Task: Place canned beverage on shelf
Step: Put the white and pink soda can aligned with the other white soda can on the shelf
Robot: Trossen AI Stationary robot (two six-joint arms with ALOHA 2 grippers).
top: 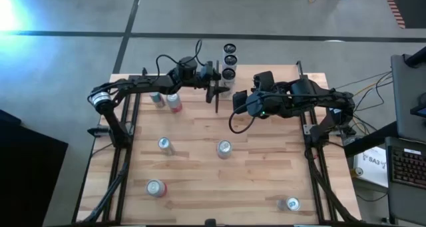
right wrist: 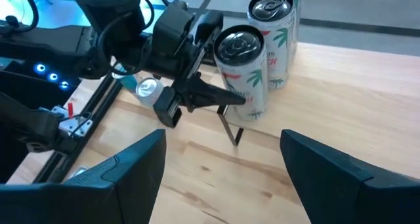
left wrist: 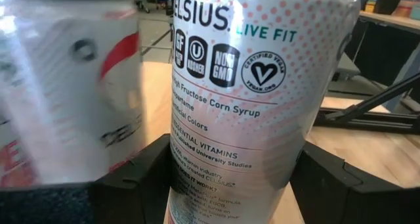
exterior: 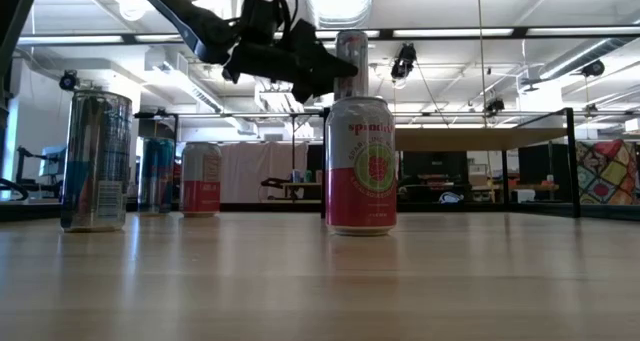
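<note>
A white Celsius can (left wrist: 262, 86) with a palm print (right wrist: 241, 69) stands upright at the near left corner of the pale wood shelf (right wrist: 354, 86). My left gripper (top: 218, 77) is shut on it, reaching in from the table's left. Two like cans (top: 230, 54) stand behind it on the shelf. In the low view the held can (exterior: 351, 49) shows high up, behind a pink can. My right gripper (top: 238, 102) is open and empty, hovering just in front of the shelf and facing the held can. My left gripper pinches the Celsius can's side wall (left wrist: 197, 184), low on its body, between its two fingers (right wrist: 213, 96). The fingers come level from the table's left. The can is upright over the shelf's corner; whether its base rests on the shelf or hangs just above, I cannot tell.
Several more cans stand on the striped tabletop: two at the far left (top: 166, 100), two in the middle (top: 224, 149), two near the front (top: 155, 188). The shelf's black rod leg (right wrist: 230, 129) stands under the held can. Black frame rails run along both table sides.
</note>
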